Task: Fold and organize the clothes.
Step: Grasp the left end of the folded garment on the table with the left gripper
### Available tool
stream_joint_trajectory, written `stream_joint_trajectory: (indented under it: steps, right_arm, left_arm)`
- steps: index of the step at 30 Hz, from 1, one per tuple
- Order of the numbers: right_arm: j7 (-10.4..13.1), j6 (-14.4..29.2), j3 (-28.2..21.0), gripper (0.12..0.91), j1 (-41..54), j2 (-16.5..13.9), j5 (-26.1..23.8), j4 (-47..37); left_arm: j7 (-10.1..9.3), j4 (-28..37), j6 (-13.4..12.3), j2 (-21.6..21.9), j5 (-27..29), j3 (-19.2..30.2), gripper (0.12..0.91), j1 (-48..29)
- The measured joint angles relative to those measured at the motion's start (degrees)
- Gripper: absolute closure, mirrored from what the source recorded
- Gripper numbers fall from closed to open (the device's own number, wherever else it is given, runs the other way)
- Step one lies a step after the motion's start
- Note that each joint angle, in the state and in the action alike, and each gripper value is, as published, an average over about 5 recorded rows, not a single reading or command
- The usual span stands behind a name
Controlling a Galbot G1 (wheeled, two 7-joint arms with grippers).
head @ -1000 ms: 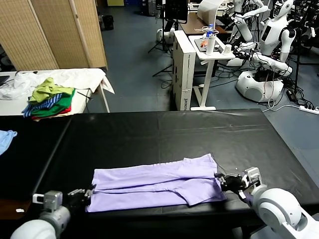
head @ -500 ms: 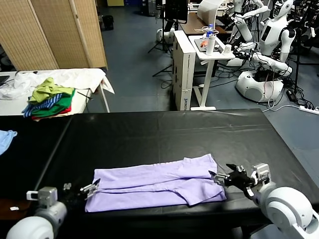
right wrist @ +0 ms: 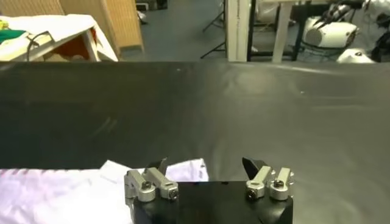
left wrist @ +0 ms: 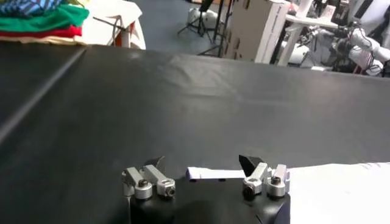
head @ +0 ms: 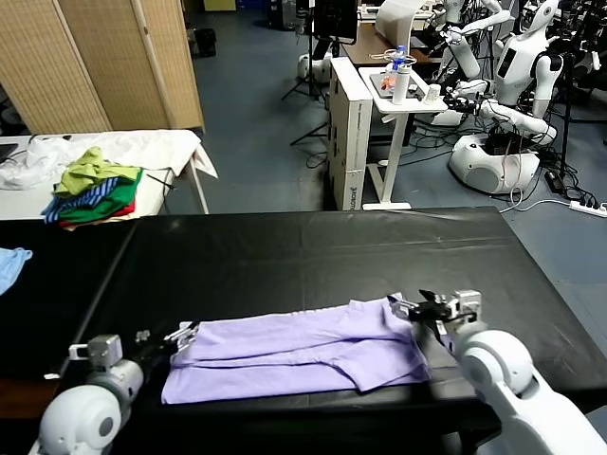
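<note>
Nearest, at the table's (head: 285,246) front edge: lavender T-shirt (head: 303,346) lying flat as a long band, already folded lengthwise, near layer overlapping the far one. No printed graphic showing.

At the shirt's left end: left gripper (head: 178,336), jaws apart, holding nothing. In the left wrist view, fingers spread on either side of a pale corner of the T-shirt (left wrist: 216,174), left gripper (left wrist: 201,170) poised just over it, not closed on it.

At the shirt's right end, by the far corner: right gripper (head: 417,306), likewise spread and empty. In the right wrist view, right gripper (right wrist: 204,167) hovering above the shirt's edge (right wrist: 152,173), cloth reaching only under one finger, bare table under the other.

Step in hand, by judgement: lining up both grippers on the two far corners of the band, ahead of the next fold. Next move likely calling for lowering onto the corners, closing on the top layers together, then lifting evenly; thin soft cloth apt to slip or to yield only one layer if pinched too shallow. Right side probably needing a shift further onto the cloth first.

Farther left, on the white side table (head: 161,147): pile of green, yellow, striped and red clothes (head: 93,187). At the left edge, a light blue garment (head: 9,265).
</note>
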Motion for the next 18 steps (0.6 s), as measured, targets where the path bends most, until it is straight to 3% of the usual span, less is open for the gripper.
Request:
stream_joint_trajectory:
  steps: [4, 8, 11, 14, 18]
  right_arm:
    - [0.02, 0.0, -0.21, 0.35, 0.26, 0.93, -0.17, -1.26]
    - [0.01, 0.03, -0.27, 0.48, 0.27, 1.61, -0.52, -1.84]
    - [-0.07, 0.25, -0.21, 0.624, 0.07, 2.05, -1.05, -1.93]
    - [-0.08, 0.7, 0.16, 0.786, -0.47, 2.54, -1.87, -1.83]
    - [0.31, 1.28, 1.07, 0.873, -1.64, 3.4, -3.26, -1.11]
  left_arm:
    - [0.06, 1.11, -0.1, -0.1, -0.08, 0.49, 0.145, -0.62]
    - [0.08, 1.48, -0.1, -0.18, -0.02, 1.1, 0.255, -1.0]
    - [0.13, 1.63, -0.02, -0.31, 0.28, 1.33, 0.374, -1.0]
    - [0.36, 1.68, -0.02, -0.51, 0.94, 1.57, 0.542, -0.91]
    - [0.86, 2.24, -0.57, -1.01, 2.37, 2.2, 0.792, -1.49]
